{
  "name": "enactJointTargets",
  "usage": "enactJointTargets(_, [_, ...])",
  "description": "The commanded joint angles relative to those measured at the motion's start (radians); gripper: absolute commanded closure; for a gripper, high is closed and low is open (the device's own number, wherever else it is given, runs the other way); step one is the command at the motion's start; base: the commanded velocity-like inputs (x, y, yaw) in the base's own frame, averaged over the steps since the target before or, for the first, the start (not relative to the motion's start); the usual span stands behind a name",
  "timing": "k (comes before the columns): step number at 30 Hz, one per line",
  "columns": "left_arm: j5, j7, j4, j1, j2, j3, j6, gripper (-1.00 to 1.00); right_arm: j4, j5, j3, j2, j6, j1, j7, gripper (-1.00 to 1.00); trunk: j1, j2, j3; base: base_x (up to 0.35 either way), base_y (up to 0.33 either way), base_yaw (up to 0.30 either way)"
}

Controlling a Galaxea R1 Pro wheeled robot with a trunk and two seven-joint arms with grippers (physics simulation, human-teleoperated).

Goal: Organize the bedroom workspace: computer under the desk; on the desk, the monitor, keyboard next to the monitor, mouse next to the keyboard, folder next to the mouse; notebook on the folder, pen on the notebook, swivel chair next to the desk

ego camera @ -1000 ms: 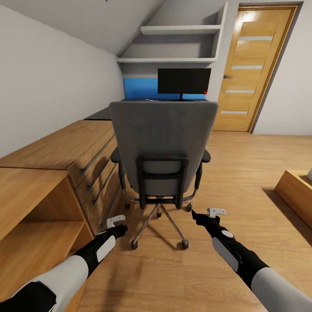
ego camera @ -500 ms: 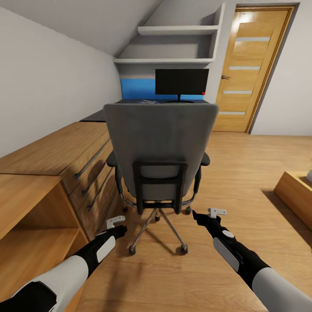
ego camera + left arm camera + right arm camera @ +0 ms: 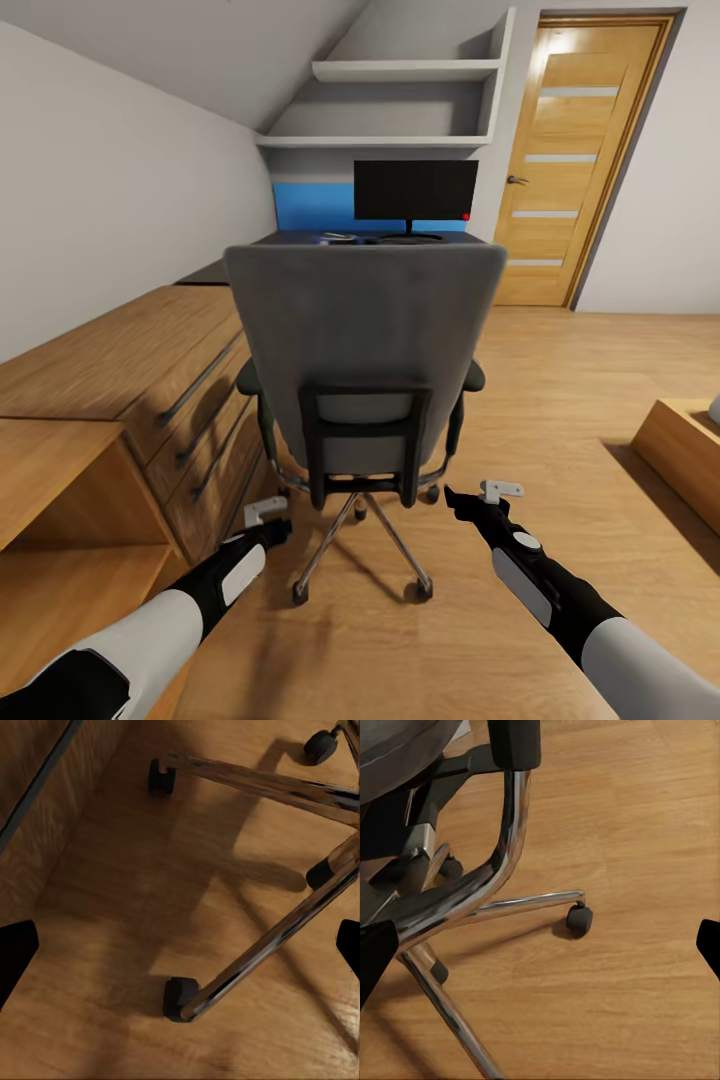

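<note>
Chair back hides most of the desk

The swivel chair (image 3: 365,350) covers most of the desk (image 3: 300,238). Small things lie on the desk top, too small to name. The wooden platform (image 3: 685,450) is cut by the picture's right edge.

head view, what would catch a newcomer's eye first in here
The grey swivel chair stands front and centre with its tall back to the camera, on the wood floor beside the wooden drawer chest. Beyond it the black monitor sits on the desk before a bright blue panel. Low in the picture, the left hand and right hand reach toward the chair's chrome base.
</note>
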Motion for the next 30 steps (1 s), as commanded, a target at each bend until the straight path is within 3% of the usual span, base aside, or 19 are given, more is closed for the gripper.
enactJointTargets(1, [0.006,0.009,-0.002,-0.001,0.001,-0.007,-0.003,-1.00,-0.002,-0.010,0.008,-0.002,-0.004,-0.001,-0.008,-1.00,0.000,0.000,-0.001,0.164,0.000,-0.001])
enactJointTargets(12, [0.012,0.015,0.015,-0.001,0.002,-0.005,-0.113,-1.00,-0.001,-0.011,0.008,-0.002,-0.004,-0.001,-0.009,-1.00,0.000,0.000,-0.001,0.048,0.000,0.000])
enactJointTargets(22, [0.012,0.014,0.065,-0.001,-0.001,-0.008,-0.304,-1.00,-0.001,-0.010,0.007,-0.003,-0.004,-0.001,-0.010,-1.00,0.000,0.000,-0.001,0.003,0.000,0.000])
enactJointTargets(30, [0.014,0.013,0.082,-0.001,-0.002,-0.009,-0.321,-1.00,-0.001,-0.009,0.007,-0.003,-0.004,-0.001,-0.009,-1.00,0.000,0.000,-0.001,0.000,0.000,-0.001])
